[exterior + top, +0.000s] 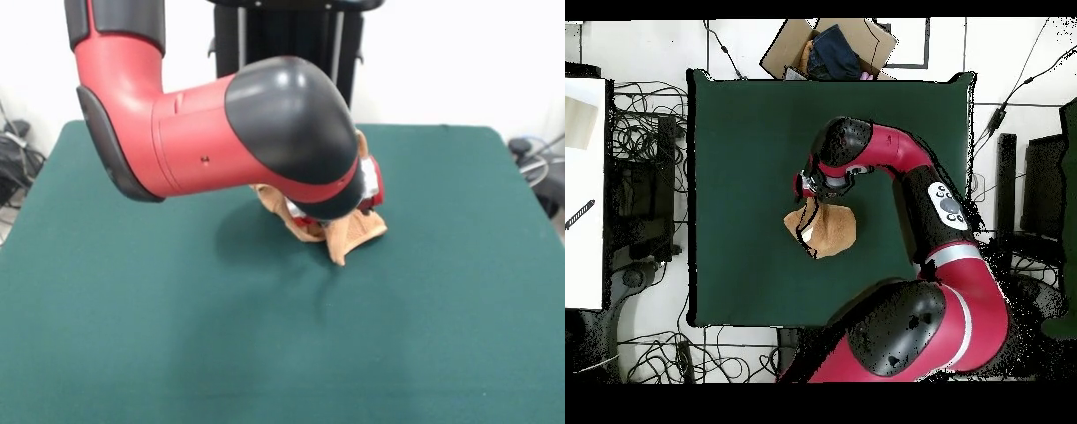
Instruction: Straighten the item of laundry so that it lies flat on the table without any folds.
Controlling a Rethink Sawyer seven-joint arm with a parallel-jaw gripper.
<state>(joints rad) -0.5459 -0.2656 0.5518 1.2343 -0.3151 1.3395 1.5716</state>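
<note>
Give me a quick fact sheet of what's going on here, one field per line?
Scene: one red and black robot arm bent low over a green table
Item: an orange-tan towel, bunched and folded, not flat
Towel position: near the table's middle
Gripper: down at the towel's edge; open or shut cannot be told
Off the table: a cardboard box and cables on the floor
Task state: unfinished

Bare green table [132,309] all round the bunched towel [357,234], only the arm [221,132] overhead.

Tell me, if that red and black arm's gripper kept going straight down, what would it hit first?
Most likely the crumpled orange-tan terry-cloth towel under the gripper, then the dark green felt-covered table; the arm hides whether they touch.
</note>
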